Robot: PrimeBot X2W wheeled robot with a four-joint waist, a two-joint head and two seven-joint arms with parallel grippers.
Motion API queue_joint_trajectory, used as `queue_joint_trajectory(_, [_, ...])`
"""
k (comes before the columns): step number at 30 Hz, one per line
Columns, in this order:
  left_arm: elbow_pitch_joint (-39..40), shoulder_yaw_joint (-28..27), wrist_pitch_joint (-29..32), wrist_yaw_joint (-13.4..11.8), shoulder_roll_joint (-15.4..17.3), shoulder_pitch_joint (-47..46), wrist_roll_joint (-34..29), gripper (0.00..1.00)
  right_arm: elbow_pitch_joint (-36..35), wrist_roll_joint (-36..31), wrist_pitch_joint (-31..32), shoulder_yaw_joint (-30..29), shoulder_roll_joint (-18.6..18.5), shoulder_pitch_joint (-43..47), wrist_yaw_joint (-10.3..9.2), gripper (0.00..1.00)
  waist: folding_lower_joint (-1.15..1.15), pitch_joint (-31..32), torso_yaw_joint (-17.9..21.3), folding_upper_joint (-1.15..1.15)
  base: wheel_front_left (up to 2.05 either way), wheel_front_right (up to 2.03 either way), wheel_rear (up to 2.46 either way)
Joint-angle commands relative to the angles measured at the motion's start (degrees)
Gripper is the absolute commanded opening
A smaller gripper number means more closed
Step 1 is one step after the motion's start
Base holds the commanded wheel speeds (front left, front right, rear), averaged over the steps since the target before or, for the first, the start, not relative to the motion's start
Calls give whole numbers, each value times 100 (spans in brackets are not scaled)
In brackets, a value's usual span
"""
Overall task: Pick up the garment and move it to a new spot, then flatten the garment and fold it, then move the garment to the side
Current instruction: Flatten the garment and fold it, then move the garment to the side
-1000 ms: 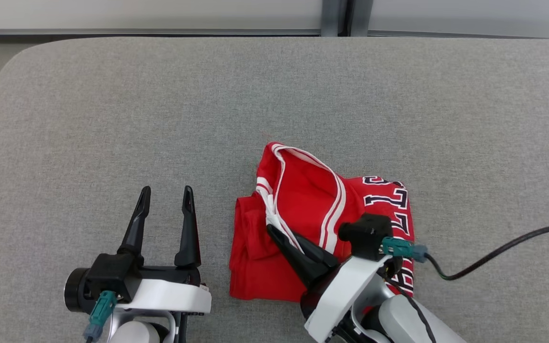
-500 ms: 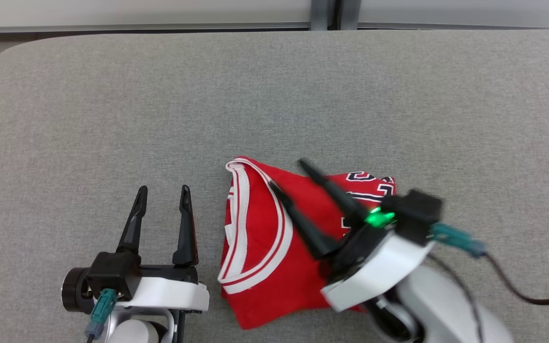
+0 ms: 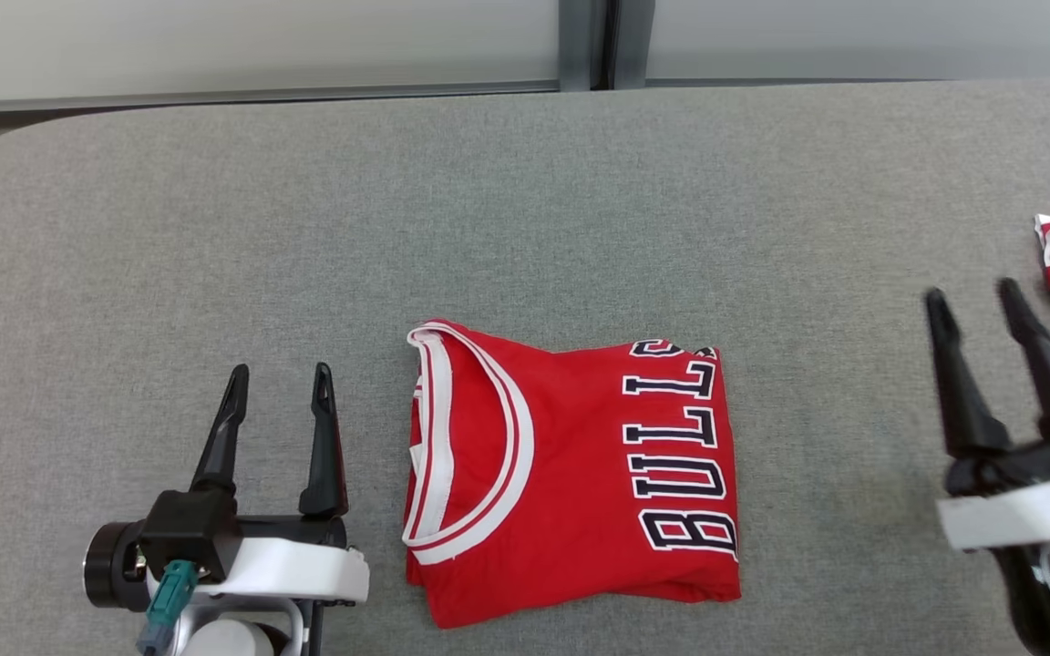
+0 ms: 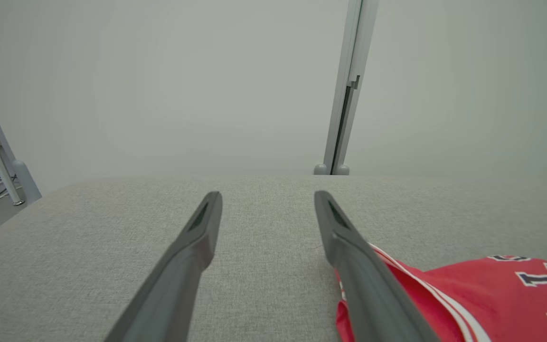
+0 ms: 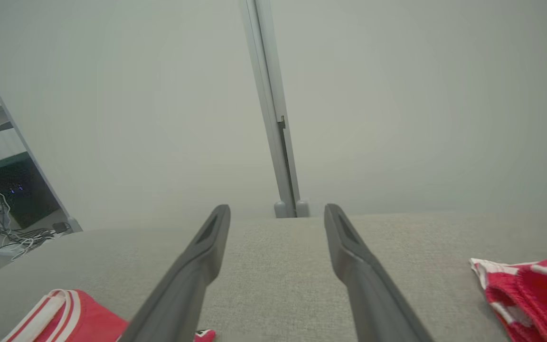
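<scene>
Garment [image 3: 571, 474] lies folded and flat on the table [image 3: 215, 228], between the two grippers. The right gripper [image 3: 972, 293], which pinched the cloth a second ago, has let go and moved off to the right, jaws apart and empty. The left gripper [image 3: 280, 371] waits just beside the garment, also spread and empty. The folding looks finished; moving it aside remains.
</scene>
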State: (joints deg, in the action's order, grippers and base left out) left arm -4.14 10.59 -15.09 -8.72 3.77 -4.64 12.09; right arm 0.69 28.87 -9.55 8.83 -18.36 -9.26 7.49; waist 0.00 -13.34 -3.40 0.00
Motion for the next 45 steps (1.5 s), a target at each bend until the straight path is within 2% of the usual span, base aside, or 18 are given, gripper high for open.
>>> queue_joint_trajectory(1, [1,-37,-6,33,51,73,-18,100,-63,-72,64,-179,-22,175,0,100,0,58,24,0,0,0,0])
queue_joint_trajectory(7, [-123,-93,-5,125,234,271,-3,100,-309,-366,356,-666,87,889,0,100,0,359,117,0,0,0,0])
queue_joint_trajectory(24, [-126,-47,346,205,510,1045,178,100,-588,-908,922,-825,515,1860,0,100,0,1320,152,0,0,0,0])
queue_joint_trajectory(45, [-110,-9,390,109,570,1090,293,100,-729,-977,1148,-967,638,2024,0,100,0,1387,155,0,0,0,0])
